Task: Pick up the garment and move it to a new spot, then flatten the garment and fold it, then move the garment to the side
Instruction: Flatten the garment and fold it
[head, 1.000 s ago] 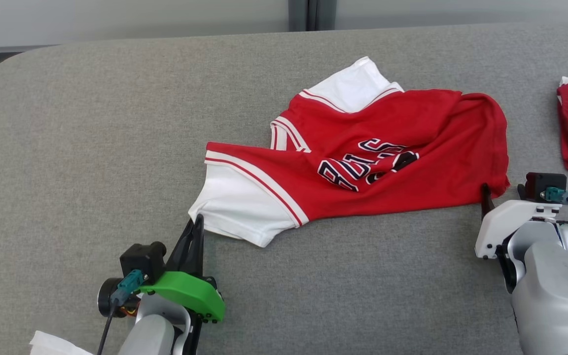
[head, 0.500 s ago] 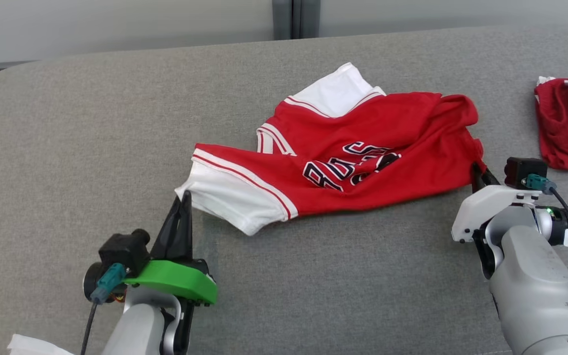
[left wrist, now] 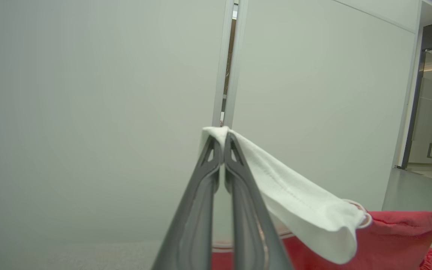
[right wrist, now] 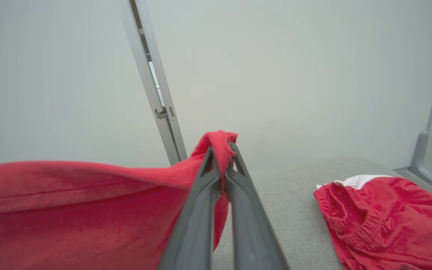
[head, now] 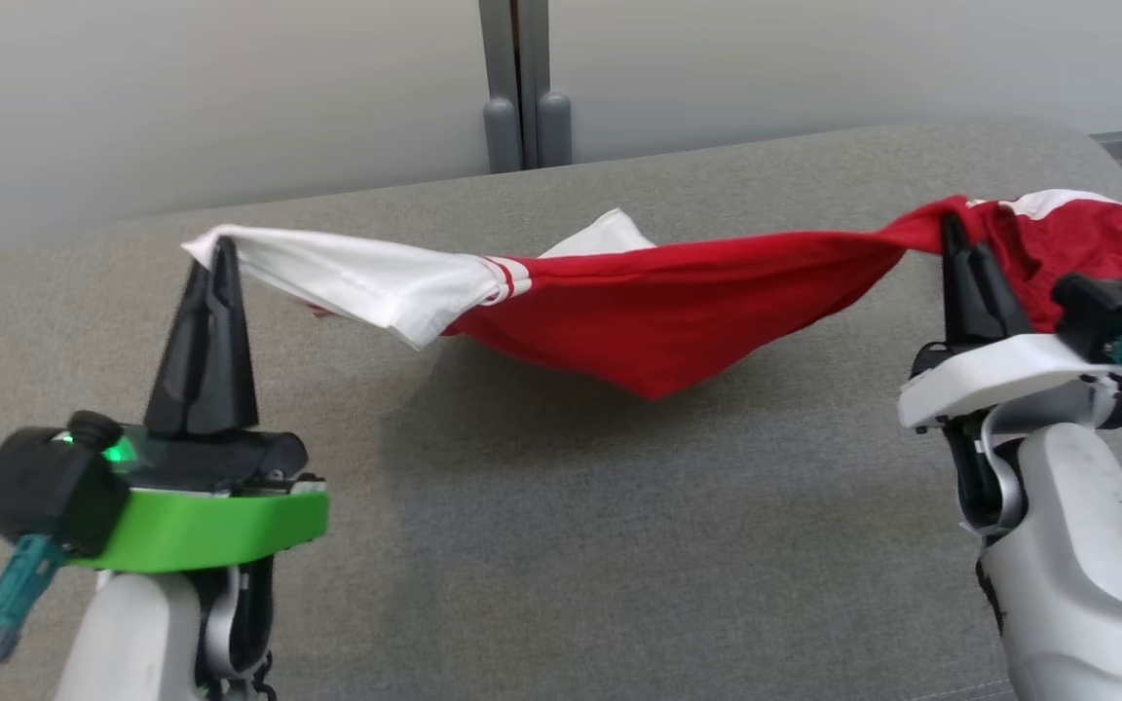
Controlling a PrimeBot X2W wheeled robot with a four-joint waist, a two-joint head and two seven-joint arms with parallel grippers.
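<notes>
The garment (head: pixel 658 316) is a red jersey with white sleeves and striped trim, hanging stretched in the air above the grey table (head: pixel 542 545). My left gripper (head: pixel 220 248) is shut on the white sleeve end at the left; in the left wrist view (left wrist: pixel 221 140) the white cloth (left wrist: pixel 294 202) drapes off its tips. My right gripper (head: pixel 953 226) is shut on the red hem corner at the right, seen pinched in the right wrist view (right wrist: pixel 221 150). The jersey sags in the middle between the two, and its lettering is hidden.
A second red garment with a white edge (right wrist: pixel 384 217) lies crumpled on the table at the far right, just behind my right gripper (head: pixel 1077 243). A pale wall with a grey vertical post (head: pixel 517 88) stands behind the table's rounded far edge.
Both grippers have risen with the jersey, lifting it off the table and stretching it between them. The right gripper has shut on the hem. The head camera has tilted up.
</notes>
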